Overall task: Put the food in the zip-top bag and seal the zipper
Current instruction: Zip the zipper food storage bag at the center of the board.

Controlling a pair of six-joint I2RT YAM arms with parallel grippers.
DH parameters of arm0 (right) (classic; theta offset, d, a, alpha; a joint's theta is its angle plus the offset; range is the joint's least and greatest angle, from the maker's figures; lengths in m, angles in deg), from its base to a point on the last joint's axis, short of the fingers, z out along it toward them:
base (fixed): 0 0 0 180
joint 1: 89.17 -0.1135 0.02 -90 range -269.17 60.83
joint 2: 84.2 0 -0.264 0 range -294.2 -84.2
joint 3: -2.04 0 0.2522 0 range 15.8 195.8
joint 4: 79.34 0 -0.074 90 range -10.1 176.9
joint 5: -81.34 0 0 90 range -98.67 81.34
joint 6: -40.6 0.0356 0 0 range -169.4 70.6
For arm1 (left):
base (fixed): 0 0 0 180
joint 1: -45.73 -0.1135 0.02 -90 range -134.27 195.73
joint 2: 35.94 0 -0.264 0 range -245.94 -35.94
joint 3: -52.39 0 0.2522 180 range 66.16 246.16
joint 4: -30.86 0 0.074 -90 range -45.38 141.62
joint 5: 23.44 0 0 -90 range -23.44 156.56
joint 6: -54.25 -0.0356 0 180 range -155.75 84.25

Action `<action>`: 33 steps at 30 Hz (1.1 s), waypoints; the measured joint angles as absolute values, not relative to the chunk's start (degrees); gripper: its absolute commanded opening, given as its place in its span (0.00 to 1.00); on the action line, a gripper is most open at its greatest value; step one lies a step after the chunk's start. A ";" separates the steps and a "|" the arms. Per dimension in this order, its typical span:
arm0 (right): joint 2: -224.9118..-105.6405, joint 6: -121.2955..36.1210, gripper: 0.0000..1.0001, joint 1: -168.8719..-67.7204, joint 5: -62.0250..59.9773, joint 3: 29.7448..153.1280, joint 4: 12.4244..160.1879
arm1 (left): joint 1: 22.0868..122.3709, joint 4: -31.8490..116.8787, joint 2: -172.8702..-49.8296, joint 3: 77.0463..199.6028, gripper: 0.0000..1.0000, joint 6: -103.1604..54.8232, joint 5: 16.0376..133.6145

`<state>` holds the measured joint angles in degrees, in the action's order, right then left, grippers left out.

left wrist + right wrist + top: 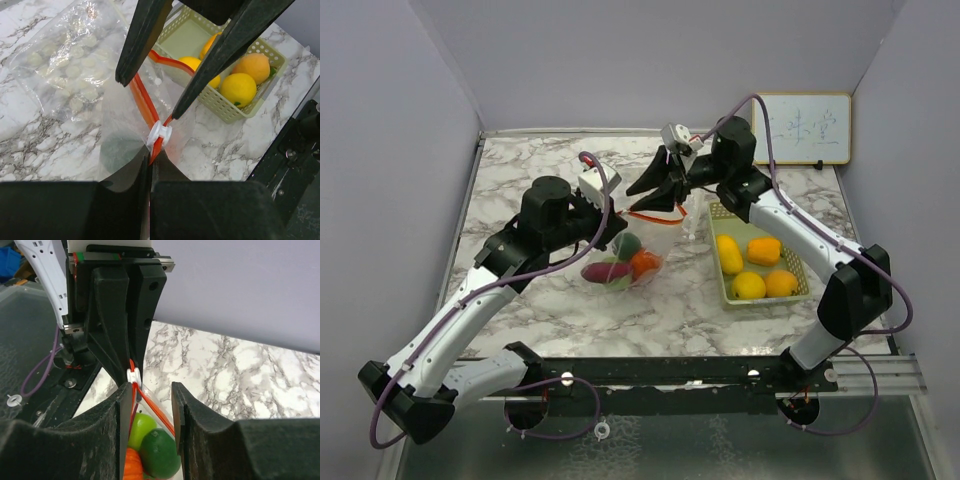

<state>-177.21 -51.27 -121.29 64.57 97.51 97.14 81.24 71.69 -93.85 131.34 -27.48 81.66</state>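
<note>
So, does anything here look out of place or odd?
Yes. Four yellow and orange fruits lie in the green basket, outside the bag, though the white slider sits partway along the red zipper. Nothing looks spilled or damaged.

White, grey-veined marble table (520, 170); pale green mesh basket (768, 299) standing on its right side; small whiteboard (808, 128), faintly marked, leaning against the plain back wall (620, 60), right rear corner.
</note>
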 measured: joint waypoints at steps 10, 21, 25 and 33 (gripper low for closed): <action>-177.73 -49.76 0.34 -123.32 65.27 97.49 97.71 | 80.51 71.14 -94.73 131.34 0.00 -27.48 82.03; -178.69 -49.61 0.32 -123.34 65.35 97.36 97.60 | 79.53 70.86 -95.14 131.34 0.00 -27.50 82.90; -179.07 -49.61 0.30 -123.43 65.31 97.38 97.58 | 79.42 70.81 -95.21 131.34 0.00 -27.48 83.54; -180.18 -49.24 0.02 -124.00 65.14 97.38 97.51 | 78.94 70.88 -95.36 131.34 0.00 -27.39 84.15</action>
